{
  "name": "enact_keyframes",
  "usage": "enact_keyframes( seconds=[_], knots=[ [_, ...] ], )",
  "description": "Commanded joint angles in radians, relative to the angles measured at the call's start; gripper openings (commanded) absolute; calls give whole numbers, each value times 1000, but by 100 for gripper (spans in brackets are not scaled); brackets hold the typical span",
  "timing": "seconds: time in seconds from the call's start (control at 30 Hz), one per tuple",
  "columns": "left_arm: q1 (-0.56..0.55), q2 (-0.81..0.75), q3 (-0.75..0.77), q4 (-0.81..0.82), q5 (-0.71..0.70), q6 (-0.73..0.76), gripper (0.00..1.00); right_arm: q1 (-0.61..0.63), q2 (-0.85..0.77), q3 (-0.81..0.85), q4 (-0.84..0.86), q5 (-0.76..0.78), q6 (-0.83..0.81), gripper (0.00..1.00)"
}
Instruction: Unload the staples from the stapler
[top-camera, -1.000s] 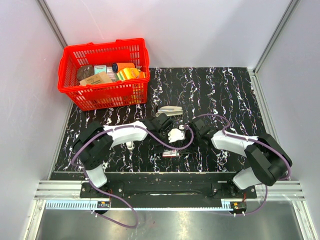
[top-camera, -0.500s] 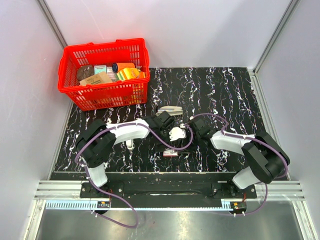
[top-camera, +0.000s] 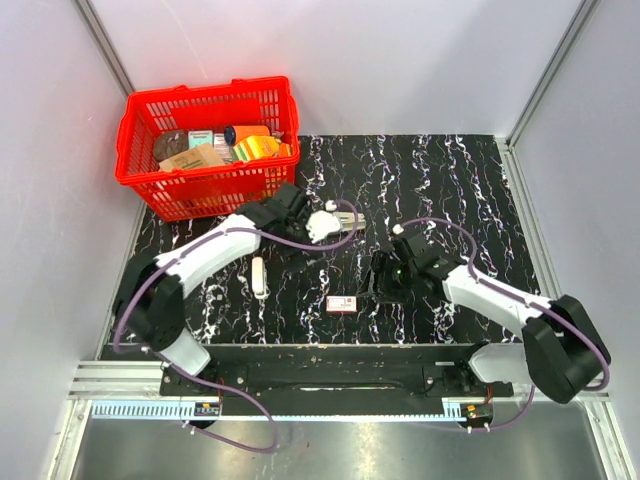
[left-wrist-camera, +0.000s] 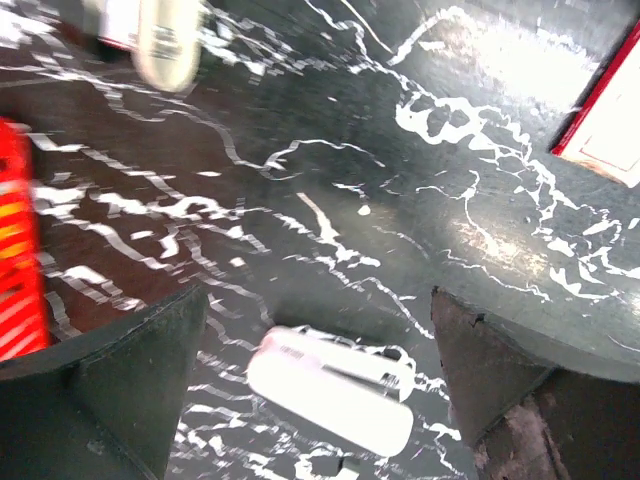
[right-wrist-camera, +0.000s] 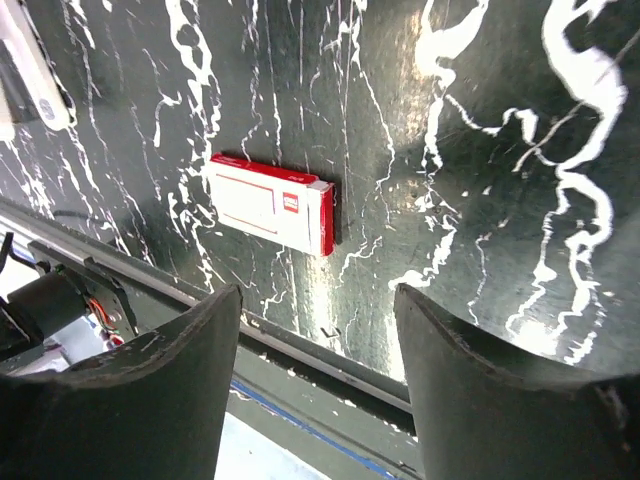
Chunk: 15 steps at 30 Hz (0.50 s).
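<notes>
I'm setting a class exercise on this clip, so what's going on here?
The left gripper, jaws wide open, is over a small white object near the red plastic basket, not gripping it. The right gripper, also open and empty, hangs above the black marbled table near the small flat red-and-white box.
</notes>
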Motion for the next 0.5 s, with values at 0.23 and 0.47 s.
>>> enact_keyframes(
  seconds=[0.23, 0.47],
  knots=[
    [132, -332, 218, -184, 17, -125, 99, -35, -145, 307, -222, 219, -217, 99],
    [342, -383, 148, -256, 69, -205, 99, -33, -148, 430, -210, 210, -272, 99]
  ],
)
